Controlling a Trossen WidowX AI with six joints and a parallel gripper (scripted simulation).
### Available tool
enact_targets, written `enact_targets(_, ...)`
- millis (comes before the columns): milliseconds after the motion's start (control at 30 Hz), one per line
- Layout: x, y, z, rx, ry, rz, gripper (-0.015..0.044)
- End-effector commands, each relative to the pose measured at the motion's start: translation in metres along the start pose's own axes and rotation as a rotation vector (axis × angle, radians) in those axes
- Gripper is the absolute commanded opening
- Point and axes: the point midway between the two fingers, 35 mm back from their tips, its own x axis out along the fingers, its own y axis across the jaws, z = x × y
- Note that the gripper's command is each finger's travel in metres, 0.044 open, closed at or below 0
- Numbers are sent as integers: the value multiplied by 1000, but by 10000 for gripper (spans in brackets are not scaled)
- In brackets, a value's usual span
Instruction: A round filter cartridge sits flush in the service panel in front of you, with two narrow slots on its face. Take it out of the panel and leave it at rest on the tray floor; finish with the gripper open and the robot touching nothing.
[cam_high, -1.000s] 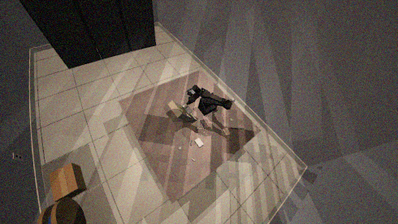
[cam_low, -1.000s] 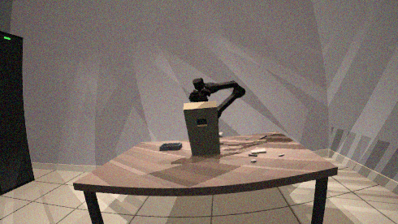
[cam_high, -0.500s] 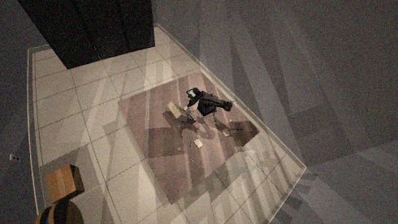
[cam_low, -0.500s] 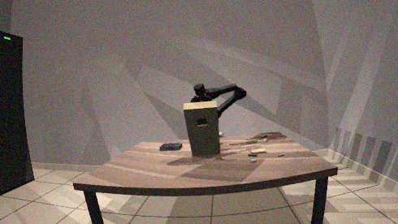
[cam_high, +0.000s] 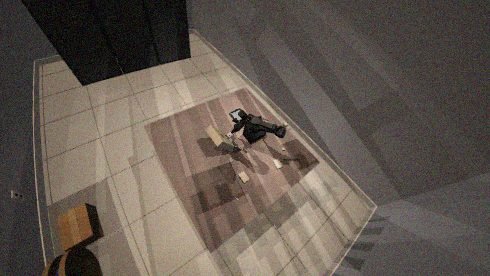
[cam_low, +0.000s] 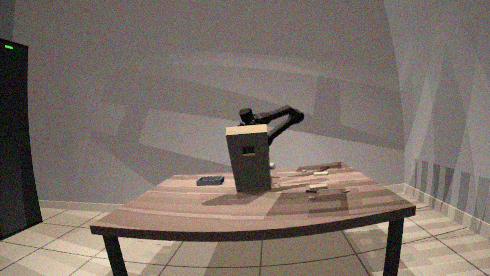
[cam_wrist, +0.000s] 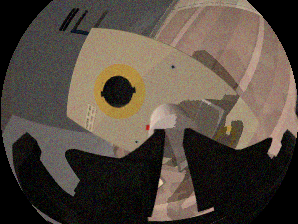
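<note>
The table (cam_low: 250, 220) carries the whole job. The service panel (cam_low: 248, 160) stands upright near its middle. The arm (cam_low: 280, 117) reaches toward the panel's face on the far side. In the exterior view the tray (cam_low: 210, 180), a low dark dish, lies on the table at nine o'clock from the panel's foot, near it but not touching.

In the wrist view the panel face shows a yellow ring (cam_wrist: 119, 90) around a dark round hole. The socket appears vacant, so the cartridge is judged to be out of the panel.

The gripper (cam_wrist: 173, 137) sits at four o'clock from that ring and clear of the face. Its jaws are drawn in narrow on a pale grey body. This is probably the filter cartridge (cam_wrist: 162, 119), though the view is grainy and its slots cannot be made out. The claw is therefore assessed as gripping the cartridge, not closed on nothing.

Status: extraction appears complete. Three steps are outstanding:
- carry the cartridge across to the tray;
- set it at rest on the tray floor;
- open the jaws and back off from everything.

The tray cannot be identified with confidence in the wrist view.
</note>
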Motion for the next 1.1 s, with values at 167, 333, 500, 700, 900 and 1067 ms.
enact_targets(167,0,1,1,-1,0,0,95)
enact_targets(333,0,3,1,-1,-1,3,95)
enact_targets(500,-6,52,25,-2,-1,4,95)
enact_targets(700,-9,68,32,-2,-1,3,121)
enact_targets(900,-39,104,51,-15,-7,2,279)
enact_targets(1067,-54,120,57,-32,-8,3,358)
